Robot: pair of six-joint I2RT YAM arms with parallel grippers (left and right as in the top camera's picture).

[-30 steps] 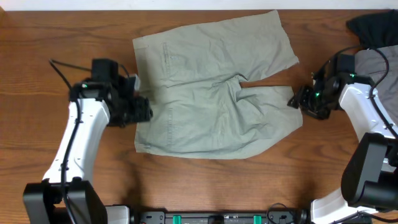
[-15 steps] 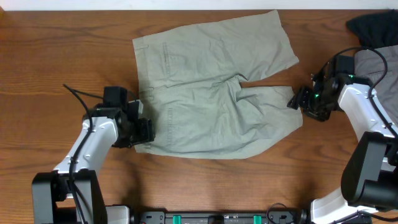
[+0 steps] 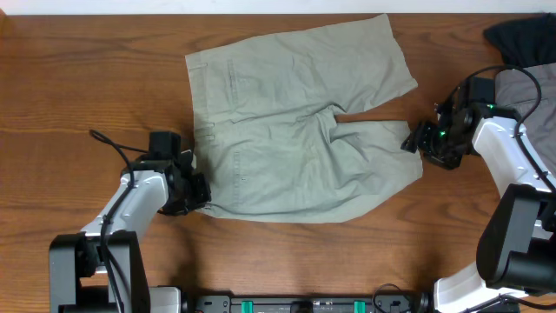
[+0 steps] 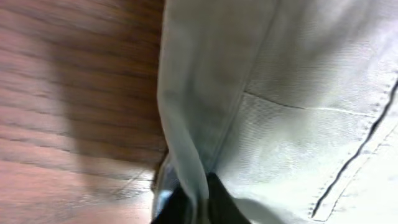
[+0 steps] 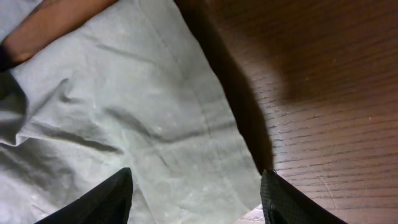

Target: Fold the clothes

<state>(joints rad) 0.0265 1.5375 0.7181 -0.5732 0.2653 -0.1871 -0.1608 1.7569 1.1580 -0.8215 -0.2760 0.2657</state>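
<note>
left gripper [image 3: 201, 192] snaps shut on shorts [image 3: 295, 130]
it slid down to the 7 o'clock corner of the flat shorts and pinched it; right gripper [image 3: 415, 139] hangs wide at 3 o'clock. the fold looks ready to begin.

Overhead: left gripper [image 3: 197, 192] jaws are buried under its own wrist at the 7 o'clock corner of the shorts [image 3: 295, 130], so contact can't be read there. Black garment [image 3: 519, 39] and grey garment [image 3: 532, 87] are cut off by the frame edge at 2 o'clock. Left wrist view is blurred, fingers [image 4: 221, 202] cropped at 6 o'clock. Right gripper [image 3: 417, 139] fingers [image 5: 99, 202] are cropped at 6 o'clock too.
</note>
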